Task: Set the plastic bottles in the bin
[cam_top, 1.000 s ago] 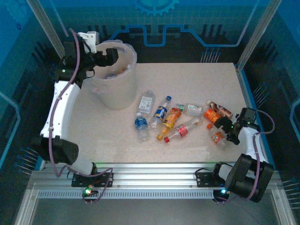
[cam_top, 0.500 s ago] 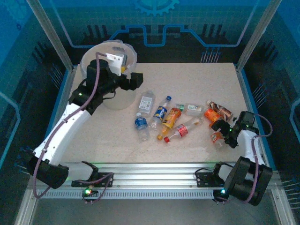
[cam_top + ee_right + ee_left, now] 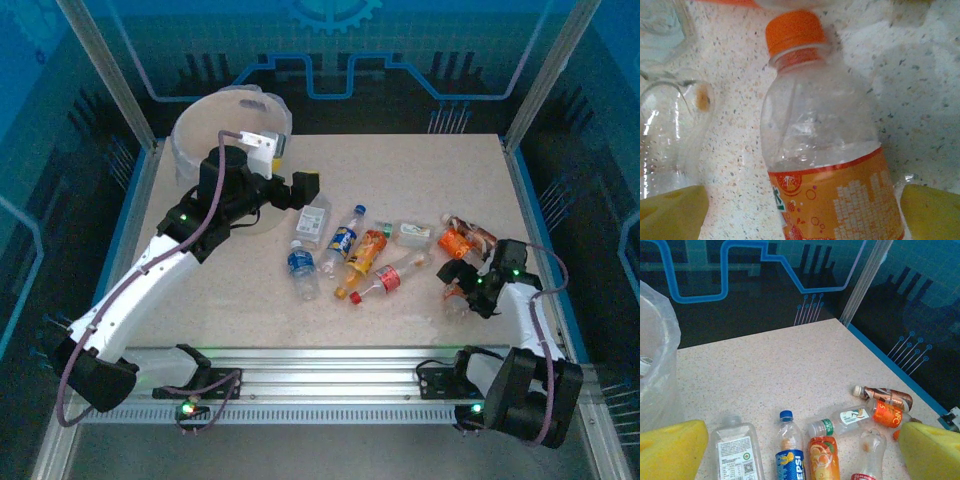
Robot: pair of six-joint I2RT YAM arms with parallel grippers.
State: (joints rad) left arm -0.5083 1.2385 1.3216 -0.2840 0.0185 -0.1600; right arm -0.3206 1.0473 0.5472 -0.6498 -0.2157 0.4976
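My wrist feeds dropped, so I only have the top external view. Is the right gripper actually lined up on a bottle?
Observer: Yes. The right wrist view shows the right gripper open, with a yellow pad on either side of an orange-labelled bottle.
Operator: Is it capped, and is it empty?
Observer: Its orange cap is on, and the clear part looks empty.
Operator: And the left gripper?
Observer: The left gripper is open and hovers above the table. In its wrist view, the blue-capped bottle between the pads reads Pepsi.

Top camera looks down; close wrist cameras share its bottles (image 3: 367,251).
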